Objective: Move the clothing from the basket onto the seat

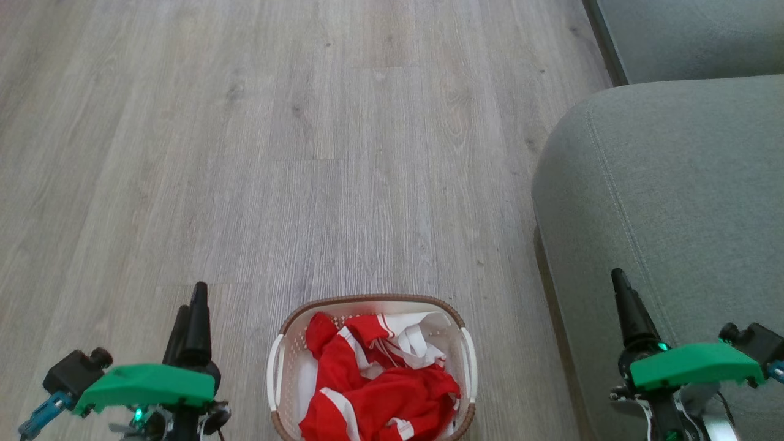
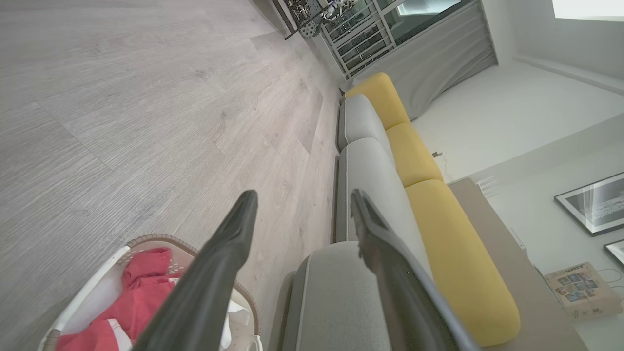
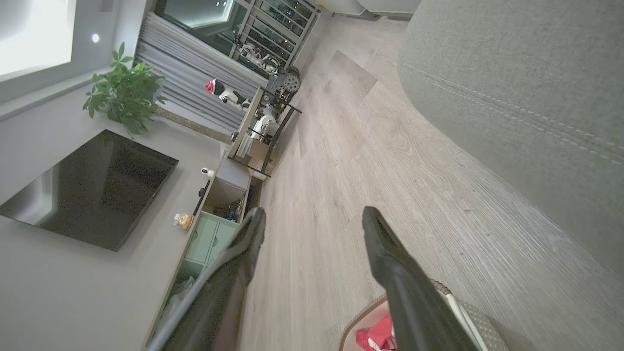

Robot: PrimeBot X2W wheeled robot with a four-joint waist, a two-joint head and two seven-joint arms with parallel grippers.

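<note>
Pincers first: the left pincer (image 2: pixel 303 197) is spread wide, with nothing between its two dark fingers. In the head view it hangs over the wooden floor (image 1: pixel 245 153), just to the left of the basket (image 1: pixel 367 300). Over to the right pincer (image 3: pixel 313 214), and it is just as wide and just as empty. In the head view its one visible finger shows against the front edge of the seat (image 1: pixel 674 184), to the basket's right. So the basket stands on the floor between the two arms, touched by neither, close to the seat but apart from it. The clothing (image 1: pixel 380 392) lies crumpled inside the basket, a bright red heap with white stripes and a white piece bunched toward the far right side. Further out, the left wrist view shows yellow back cushions (image 2: pixel 414 156) along the sofa. The right wrist view shows a dark television (image 3: pixel 92 190) and a leafy plant (image 3: pixel 124 92) across the room.
</note>
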